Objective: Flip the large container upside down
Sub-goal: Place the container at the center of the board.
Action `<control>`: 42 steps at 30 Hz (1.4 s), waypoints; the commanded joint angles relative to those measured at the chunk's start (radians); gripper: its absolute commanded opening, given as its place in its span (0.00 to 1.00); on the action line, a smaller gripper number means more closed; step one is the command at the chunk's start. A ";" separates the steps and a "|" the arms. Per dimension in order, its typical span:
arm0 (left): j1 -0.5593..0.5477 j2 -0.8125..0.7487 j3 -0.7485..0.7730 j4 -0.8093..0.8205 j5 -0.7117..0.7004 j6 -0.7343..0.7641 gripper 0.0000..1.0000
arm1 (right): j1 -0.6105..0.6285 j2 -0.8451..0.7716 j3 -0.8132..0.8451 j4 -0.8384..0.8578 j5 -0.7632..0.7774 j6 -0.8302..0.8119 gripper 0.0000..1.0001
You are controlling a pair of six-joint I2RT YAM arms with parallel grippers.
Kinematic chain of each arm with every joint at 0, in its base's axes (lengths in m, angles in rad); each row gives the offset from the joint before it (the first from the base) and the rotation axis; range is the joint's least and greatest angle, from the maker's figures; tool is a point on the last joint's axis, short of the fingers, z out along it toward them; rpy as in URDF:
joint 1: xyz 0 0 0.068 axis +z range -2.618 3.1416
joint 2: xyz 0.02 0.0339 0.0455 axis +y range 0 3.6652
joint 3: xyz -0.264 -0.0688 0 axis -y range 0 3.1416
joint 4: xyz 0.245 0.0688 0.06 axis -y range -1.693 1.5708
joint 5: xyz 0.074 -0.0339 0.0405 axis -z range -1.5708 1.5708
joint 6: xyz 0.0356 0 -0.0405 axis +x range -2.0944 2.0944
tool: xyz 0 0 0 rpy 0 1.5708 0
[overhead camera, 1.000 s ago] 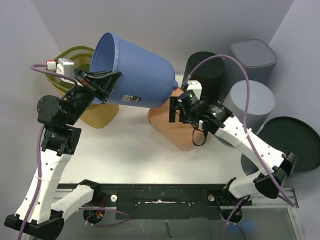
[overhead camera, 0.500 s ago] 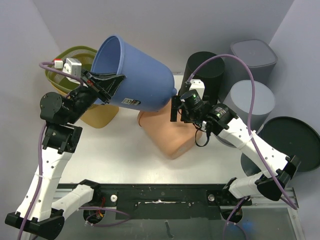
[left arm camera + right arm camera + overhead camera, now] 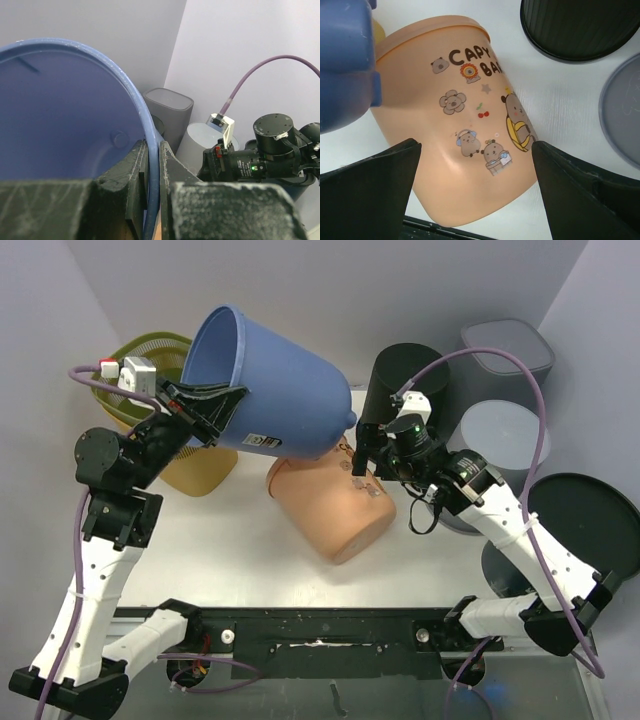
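The large container is a blue bucket [image 3: 285, 390], held in the air and tipped on its side, mouth to the upper left and base to the right. My left gripper [image 3: 213, 410] is shut on its rim: in the left wrist view the blue bucket's rim [image 3: 151, 170] runs between the two black fingers of the left gripper [image 3: 152, 150]. The bucket's base [image 3: 345, 55] shows at the right wrist view's left edge. My right gripper [image 3: 362, 455] hangs open over an orange cartoon-printed container [image 3: 330, 505] without touching it; the right gripper [image 3: 476, 147] holds nothing.
The orange container [image 3: 465, 120] lies on its side on the white table. A yellow-green basket [image 3: 150, 352] stands behind the left arm. A black bin [image 3: 405, 375], two grey bins [image 3: 507, 350] [image 3: 505, 440] and a dark round bin [image 3: 590, 525] crowd the right.
The orange container has shifted toward the lower left and now lies more exposed. My right gripper has risen a little, still open. The blue bucket has barely moved.
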 commanded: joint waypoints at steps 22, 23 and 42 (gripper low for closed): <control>-0.003 0.135 0.089 0.515 -0.078 -0.203 0.00 | -0.079 -0.126 0.060 0.098 0.015 -0.037 0.98; -0.004 0.151 0.084 0.545 -0.068 -0.235 0.00 | -0.082 -0.149 0.069 0.096 0.019 -0.047 0.98; -0.271 0.297 -0.042 0.729 -0.043 -0.382 0.00 | -0.101 -0.192 0.237 -0.021 0.118 -0.095 0.98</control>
